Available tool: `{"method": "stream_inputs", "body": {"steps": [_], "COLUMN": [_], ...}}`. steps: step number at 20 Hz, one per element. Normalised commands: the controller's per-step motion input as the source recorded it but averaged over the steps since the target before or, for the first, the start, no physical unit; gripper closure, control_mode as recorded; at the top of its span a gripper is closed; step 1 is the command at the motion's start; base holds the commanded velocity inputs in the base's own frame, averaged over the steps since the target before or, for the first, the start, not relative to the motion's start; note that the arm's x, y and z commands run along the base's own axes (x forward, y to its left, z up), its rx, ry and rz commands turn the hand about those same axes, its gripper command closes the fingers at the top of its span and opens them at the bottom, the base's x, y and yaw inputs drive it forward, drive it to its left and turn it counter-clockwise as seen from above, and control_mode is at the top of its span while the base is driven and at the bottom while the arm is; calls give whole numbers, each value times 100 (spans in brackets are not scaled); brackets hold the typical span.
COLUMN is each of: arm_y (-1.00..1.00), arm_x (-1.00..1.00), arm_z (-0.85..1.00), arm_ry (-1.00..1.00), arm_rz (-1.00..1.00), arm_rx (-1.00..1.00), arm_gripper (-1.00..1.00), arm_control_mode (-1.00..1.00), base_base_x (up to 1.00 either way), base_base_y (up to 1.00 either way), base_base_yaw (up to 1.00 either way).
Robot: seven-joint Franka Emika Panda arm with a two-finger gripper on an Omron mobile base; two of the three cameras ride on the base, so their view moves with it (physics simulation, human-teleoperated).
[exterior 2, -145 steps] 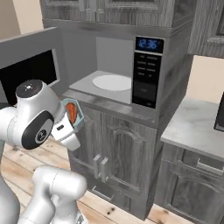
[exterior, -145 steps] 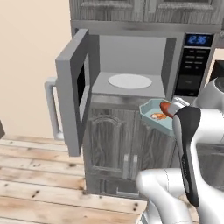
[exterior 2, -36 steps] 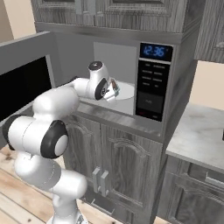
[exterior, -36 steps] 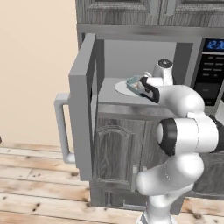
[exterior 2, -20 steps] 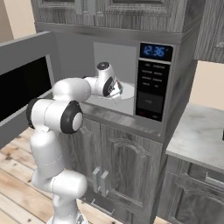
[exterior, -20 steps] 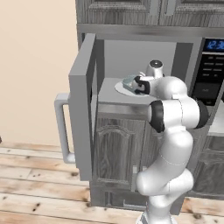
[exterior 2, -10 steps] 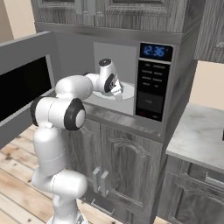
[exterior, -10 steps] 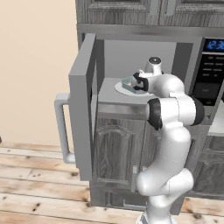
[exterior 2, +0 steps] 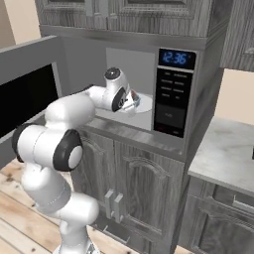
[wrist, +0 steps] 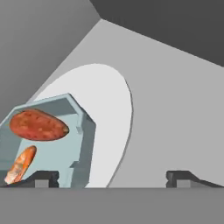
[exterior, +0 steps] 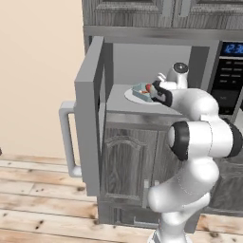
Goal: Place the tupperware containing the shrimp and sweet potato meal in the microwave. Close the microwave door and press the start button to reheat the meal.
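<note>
Tub point(wrist: 52, 144) with orange food point(wrist: 38, 125) sits on white turntable point(wrist: 109, 113) inside microwave point(exterior: 156, 71), by pincer's point(wrist: 111, 177) left fingertip point(wrist: 41, 178). Pincer open, holding nothing. Grey floor ahead; door point(exterior: 90, 114) swung wide; wood cabinets point(exterior 2: 129, 183) below.

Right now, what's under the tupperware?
The tupperware rests on the white turntable plate inside the microwave. The plate part beneath the tub is covered.
</note>
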Motion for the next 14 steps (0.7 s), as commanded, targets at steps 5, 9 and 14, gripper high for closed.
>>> {"method": "stream_inputs", "body": {"steps": [5,9,14], "arm_y": [0,0,2], "arm_x": [-100,-100,-100], "arm_z": [50,47,61], "arm_ry": [-17,-13,-3], "arm_rz": [1,10,22], "arm_rx": [0,-6,-19], "arm_gripper": [-100,-100,-100], "arm_control_mode": [-100,-100,-100], "base_base_x": [0,0,0], "base_base_y": [0,0,0], "base_base_yaw": [0,0,0]}}
